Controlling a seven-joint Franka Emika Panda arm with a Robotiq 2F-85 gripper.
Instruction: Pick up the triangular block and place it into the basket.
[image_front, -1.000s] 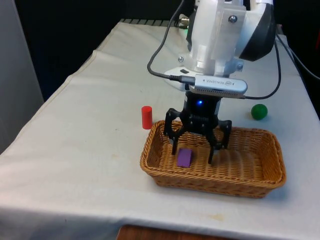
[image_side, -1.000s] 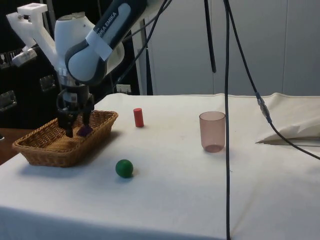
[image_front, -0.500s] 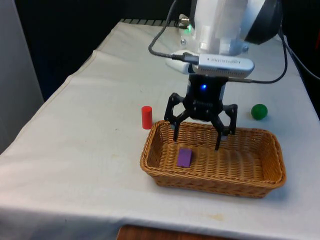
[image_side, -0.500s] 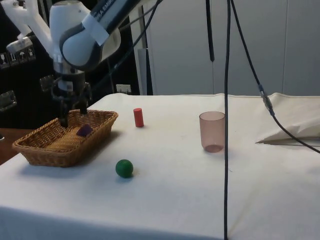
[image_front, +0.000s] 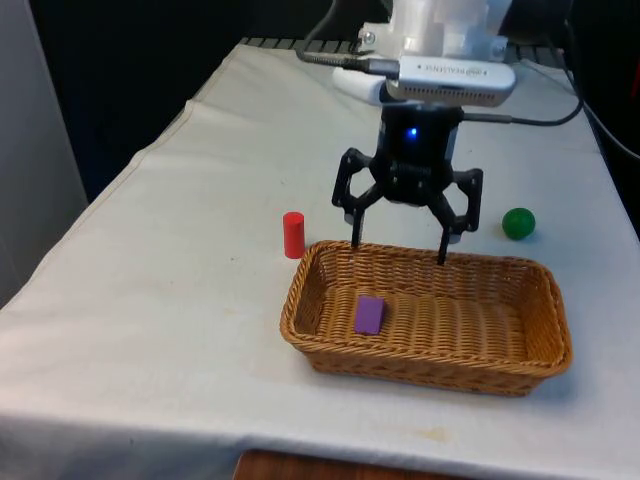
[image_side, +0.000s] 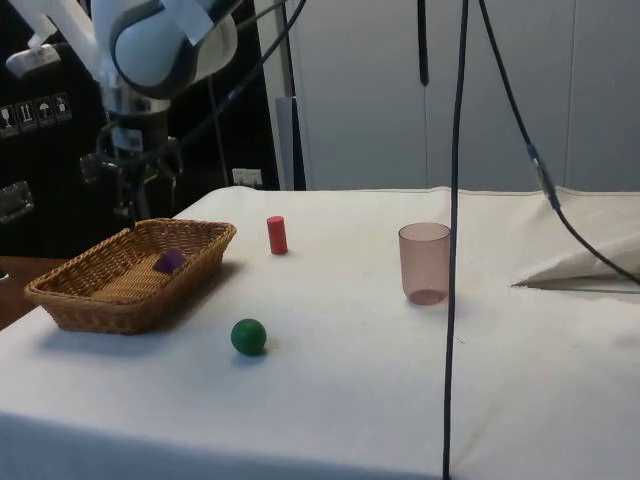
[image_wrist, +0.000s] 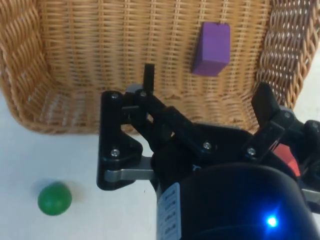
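Observation:
The purple triangular block (image_front: 369, 314) (image_side: 168, 261) (image_wrist: 212, 41) lies on the floor of the wicker basket (image_front: 520, 345) (image_side: 75, 300) (image_wrist: 75, 60), towards the front view's left end. My gripper (image_front: 399, 251) (image_side: 139, 205) hangs open above the inside of the basket, well clear of the block, with nothing between its fingers (image_wrist: 148, 76).
A red cylinder (image_front: 293, 235) (image_side: 277, 235) stands just beyond the basket's far left corner in the front view. A green ball (image_front: 518, 223) (image_side: 248, 337) (image_wrist: 54, 198) rests on the cloth behind the basket's right end. A translucent pink cup (image_side: 425, 262) stands farther off in the side view.
The gripper has risen almost straight up out of the basket, open. The purple block stays where it lay on the basket floor.

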